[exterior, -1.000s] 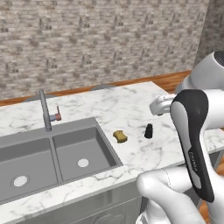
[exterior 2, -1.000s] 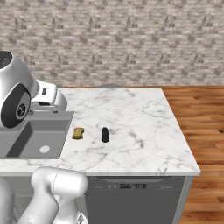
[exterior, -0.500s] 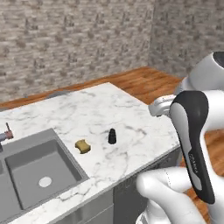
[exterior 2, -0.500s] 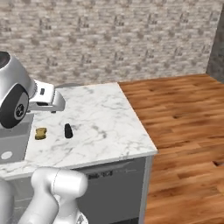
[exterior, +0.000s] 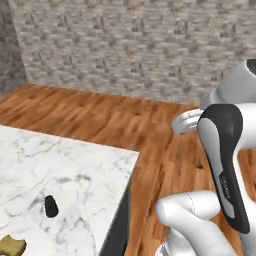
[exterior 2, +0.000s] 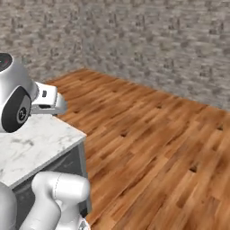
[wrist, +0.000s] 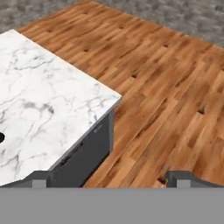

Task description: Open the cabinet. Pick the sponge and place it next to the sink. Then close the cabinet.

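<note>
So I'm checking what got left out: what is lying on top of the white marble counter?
On the white marble counter lie a small black rounded object and, at the frame's bottom edge, a mustard-yellow sponge, partly cut off. The two lie apart. The rest of the counter runs out of frame.

The counter top (exterior: 65, 170) looks like polished white marble with thin grey veins, smooth and faintly glossy; the same stone shows in the right base view (exterior 2: 31, 143) and the hand view (wrist: 43, 100). Below its edge, the counter front (wrist: 87, 153) is a flat, matt dark grey. The floor (exterior 2: 157, 148) is warm reddish-brown wood laid in planks, with dark knots and a soft sheen. The wall (exterior: 140, 45) is rough grey stone set in small uneven bricks, dull and unpolished. The sponge (exterior: 11, 246) is a matt mustard yellow with a slightly coarse look, and the small dark object (exterior: 50, 206) near it is smooth, matt black.
</note>
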You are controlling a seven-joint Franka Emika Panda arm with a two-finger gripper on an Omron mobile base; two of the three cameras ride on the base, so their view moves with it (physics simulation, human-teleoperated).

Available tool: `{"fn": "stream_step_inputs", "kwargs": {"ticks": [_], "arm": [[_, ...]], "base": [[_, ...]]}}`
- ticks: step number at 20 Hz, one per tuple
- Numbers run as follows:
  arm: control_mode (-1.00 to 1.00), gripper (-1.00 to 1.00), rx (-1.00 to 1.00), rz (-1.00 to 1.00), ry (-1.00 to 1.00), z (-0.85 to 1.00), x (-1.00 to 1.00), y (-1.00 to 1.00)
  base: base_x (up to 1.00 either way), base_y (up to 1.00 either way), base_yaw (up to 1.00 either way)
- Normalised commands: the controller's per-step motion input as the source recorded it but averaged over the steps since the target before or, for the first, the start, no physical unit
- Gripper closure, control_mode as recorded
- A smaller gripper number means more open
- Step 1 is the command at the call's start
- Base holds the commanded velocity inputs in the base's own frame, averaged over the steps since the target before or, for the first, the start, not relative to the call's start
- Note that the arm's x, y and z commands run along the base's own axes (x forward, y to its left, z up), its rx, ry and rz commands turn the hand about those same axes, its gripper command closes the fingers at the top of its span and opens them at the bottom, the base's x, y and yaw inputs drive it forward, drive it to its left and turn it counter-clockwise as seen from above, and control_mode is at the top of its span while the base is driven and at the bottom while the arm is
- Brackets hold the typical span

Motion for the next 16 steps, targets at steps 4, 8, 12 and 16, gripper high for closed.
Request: {"fn": "stream_step_inputs", "kwargs": {"ticks": [4, 8, 12, 16], "arm": [[1.00, -1.00, 0.00, 0.00, 0.00, 0.00, 0.00, 0.00], [1.00, -1.00, 0.00, 0.00, 0.00, 0.00, 0.00, 0.00], [1.00, -1.00, 0.00, 0.00, 0.00, 0.00, 0.00, 0.00], [1.00, -1.00, 0.00, 0.00, 0.00, 0.00, 0.00, 0.00]], "base": [[0.00, 0.00, -1.00], [0.04, 0.00, -1.00], [0.23, 0.00, -1.00], [0.47, 0.18, -0.93]]}}
